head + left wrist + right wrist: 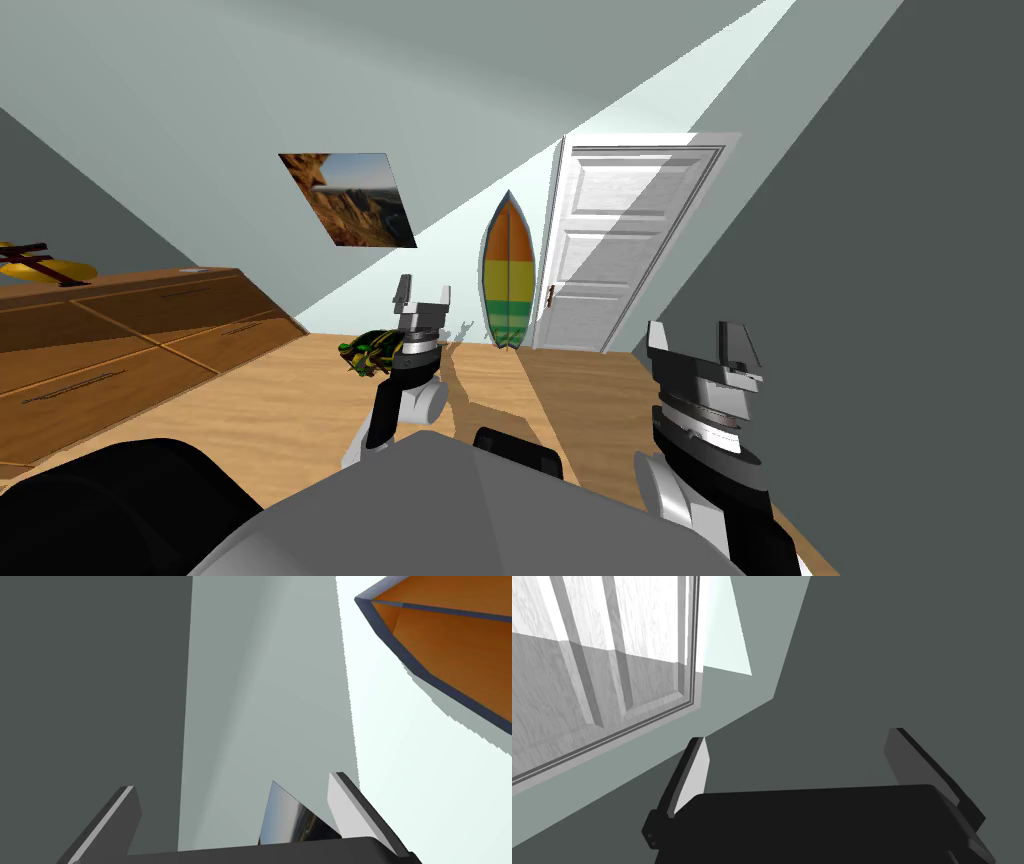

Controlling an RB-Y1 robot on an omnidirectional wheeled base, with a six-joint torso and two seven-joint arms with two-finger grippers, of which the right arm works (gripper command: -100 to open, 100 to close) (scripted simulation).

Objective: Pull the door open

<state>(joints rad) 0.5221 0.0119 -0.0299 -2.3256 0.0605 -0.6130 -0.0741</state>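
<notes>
A white panelled door [610, 250] stands shut in the far wall, across the wooden floor from me. Its small dark handle [550, 295] sits on the door's left edge at mid height. My left gripper [424, 298] is raised in front of me, open and holding nothing, well short of the door. Nearer me on the right, my right gripper [700, 345] is also open and empty. The right wrist view looks up at the panelled door [587, 671] and its frame, with that gripper [797, 761] far from it. My left gripper [232, 811] points up at the wall.
A striped surfboard [508, 270] leans on the wall just left of the door; the surfboard's orange tip [450, 641] is in the left wrist view. A dark green bag [372, 352] lies on the floor. A wooden dresser [120, 340] lines the left. A grey wall [880, 300] runs along the right.
</notes>
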